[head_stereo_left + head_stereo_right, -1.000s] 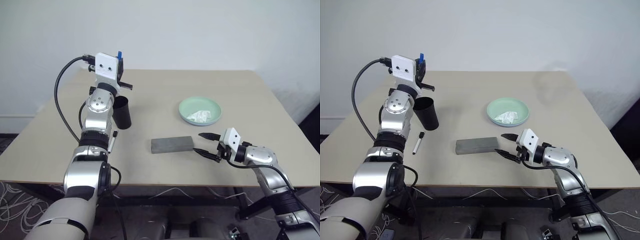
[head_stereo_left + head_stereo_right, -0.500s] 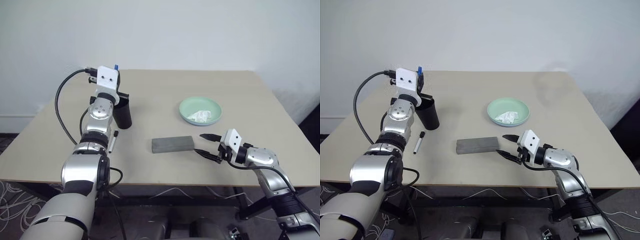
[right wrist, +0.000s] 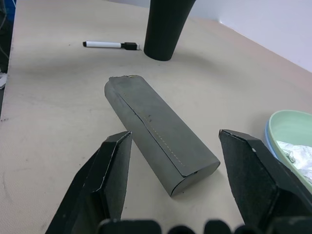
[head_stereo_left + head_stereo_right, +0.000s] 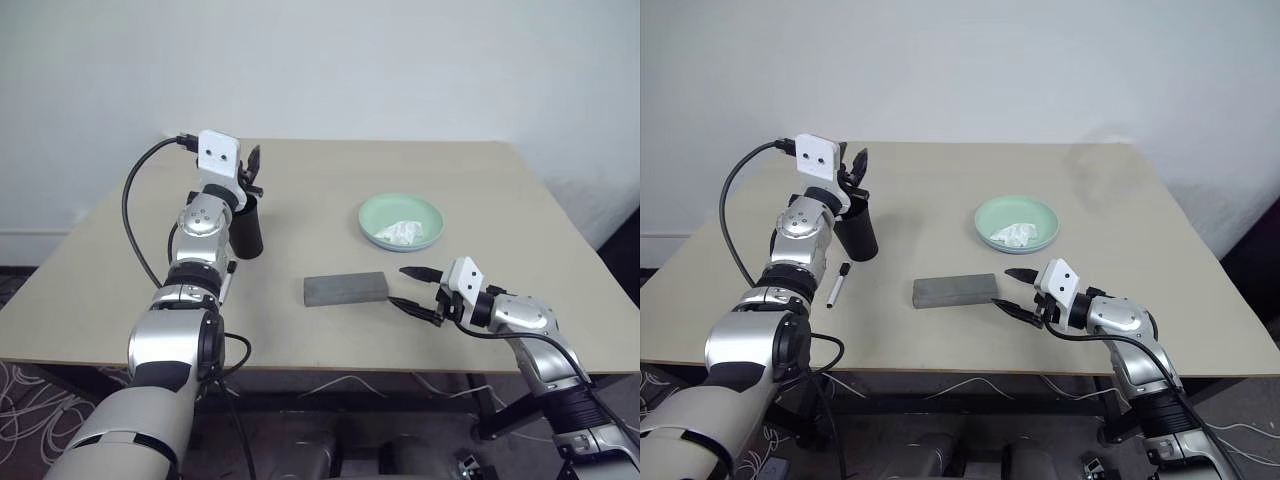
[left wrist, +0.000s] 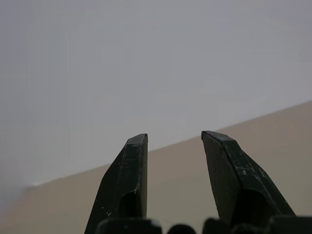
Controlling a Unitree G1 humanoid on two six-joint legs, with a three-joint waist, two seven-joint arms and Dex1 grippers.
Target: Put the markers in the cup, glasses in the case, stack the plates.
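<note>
The black cup (image 4: 245, 228) stands at the table's left. My left gripper (image 4: 252, 166) hovers just over its rim, open, and nothing lies between its fingers (image 5: 131, 170). A white marker with a black cap (image 4: 838, 286) lies on the table in front of the cup. The grey case (image 4: 346, 289) lies shut in the middle. Just right of it, my right gripper (image 4: 415, 289) stands open and empty, its fingers pointing at the case's end (image 3: 195, 170). The mint green plate (image 4: 425, 215) sits on a light blue one, whose rim shows beneath it. The glasses are out of view.
A crumpled white tissue (image 4: 402, 232) lies in the green plate. The beige table (image 4: 480, 190) ends at a white wall behind. A black cable (image 4: 135, 215) loops from my left wrist over the table's left edge.
My left gripper has sunk towards the cup's rim, rolled and opened. The blue-capped marker that stood up from it is gone from sight. The right arm has kept still.
</note>
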